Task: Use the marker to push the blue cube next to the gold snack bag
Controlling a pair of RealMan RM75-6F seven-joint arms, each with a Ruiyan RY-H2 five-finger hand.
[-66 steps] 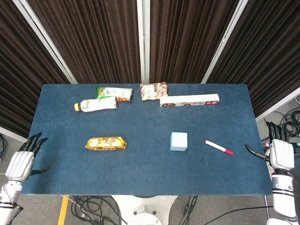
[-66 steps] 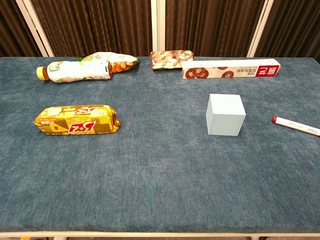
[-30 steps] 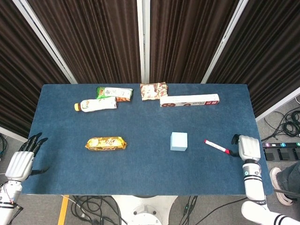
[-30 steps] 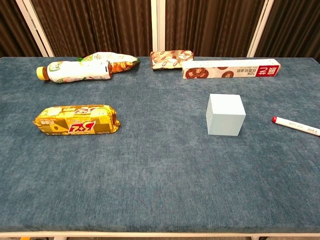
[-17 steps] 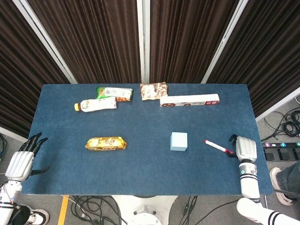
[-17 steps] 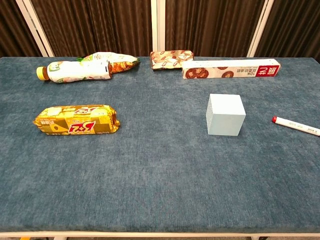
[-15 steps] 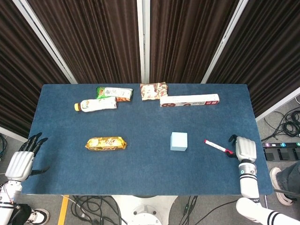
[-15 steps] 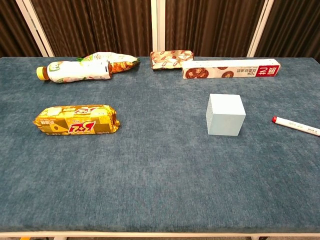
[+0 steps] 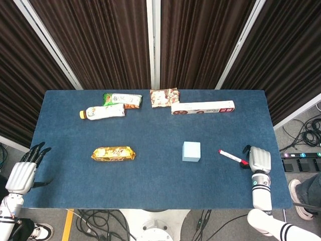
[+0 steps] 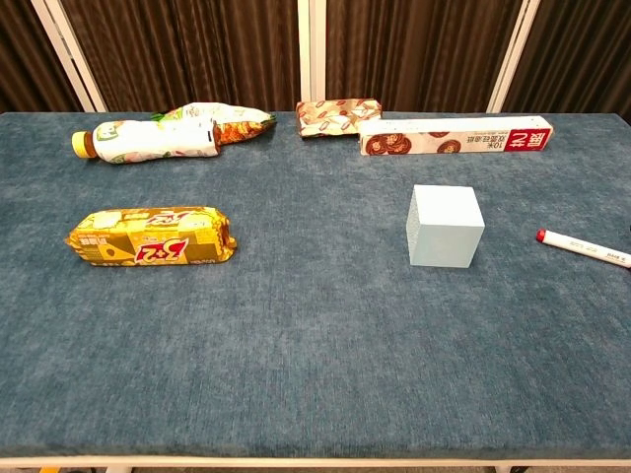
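On the blue table we counted one blue cube, one marker, one gold snack bag, one bottle, one green snack packet, one brown patterned packet and one long white box. We also counted two robot hands, a left hand and a right hand.

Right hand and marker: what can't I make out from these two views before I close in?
- Contact: in the head view the right hand sits at the marker's far end; too small to tell whether the fingers touch it.
- Marker in the chest view: its far end is cut off by the right edge.
- Neither hand shows in the chest view; the left hand appears only in the head view.
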